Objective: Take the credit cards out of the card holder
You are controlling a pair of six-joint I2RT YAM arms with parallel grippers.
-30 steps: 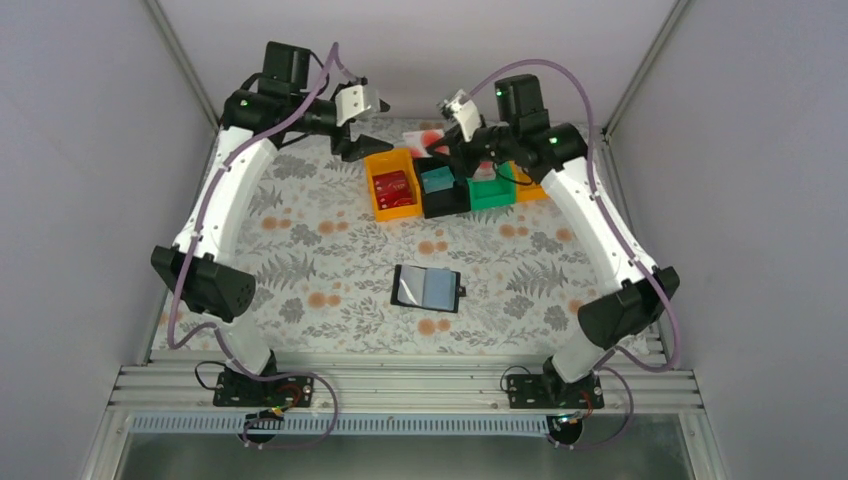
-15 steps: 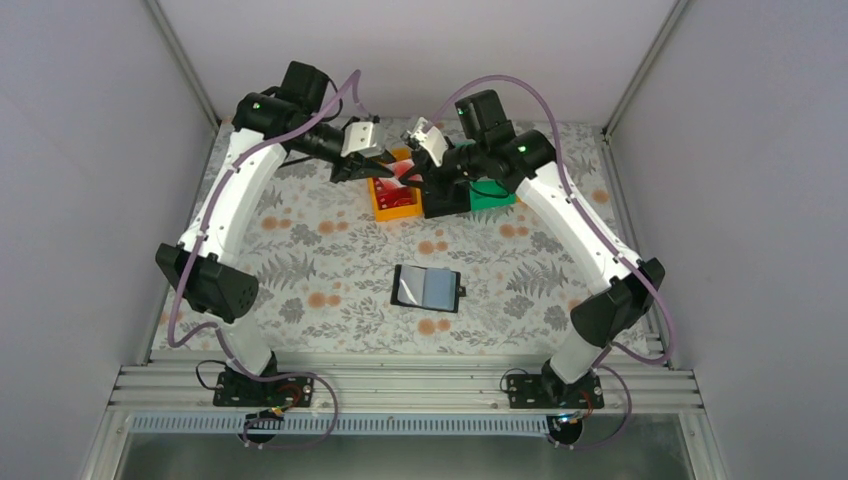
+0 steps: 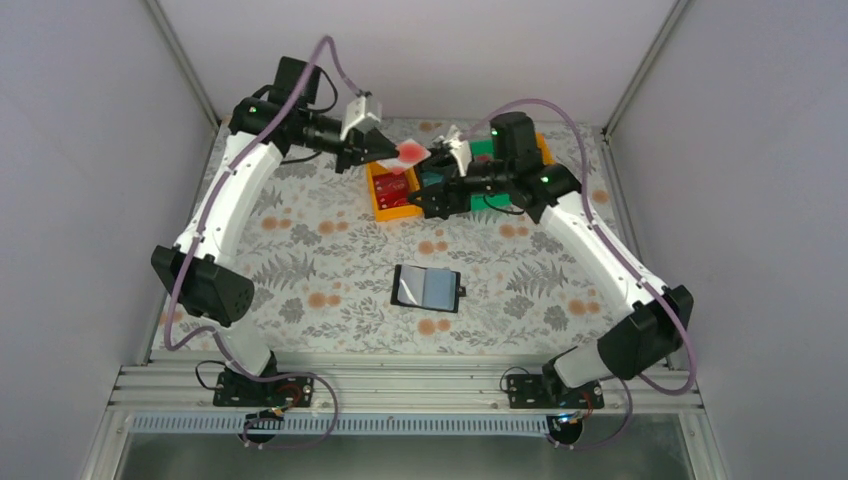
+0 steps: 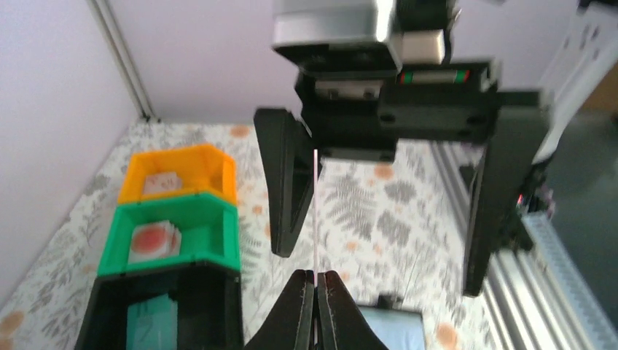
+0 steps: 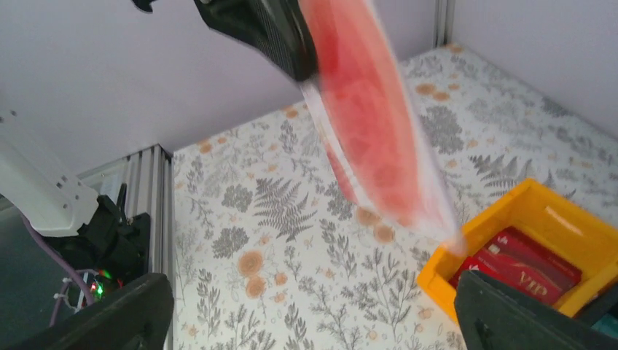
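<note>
Bench (image 3: 300,240): covered all over by a cloth with grey ferns and orange flowers.
Walls (image 3: 430,50): plain and pale, on the left, the back and the right, with metal posts in the back corners.
Rail (image 3: 400,385): ribbed metal along the near edge, with both arms bolted to it.
Card holder (image 3: 427,288): lies open and flat in the middle of the bench, pale blue-grey faces up, well apart from both grippers.
Left gripper (image 3: 397,152): up in the air at the back, closed on a red card (image 3: 413,152).
Right gripper (image 3: 428,193): wide open, holding nothing, facing the left one just beside the card.
Bins (image 4: 171,255): four in a row at the back: orange, black, green, orange.
Left orange bin (image 3: 395,212): has red cards inside.
</note>
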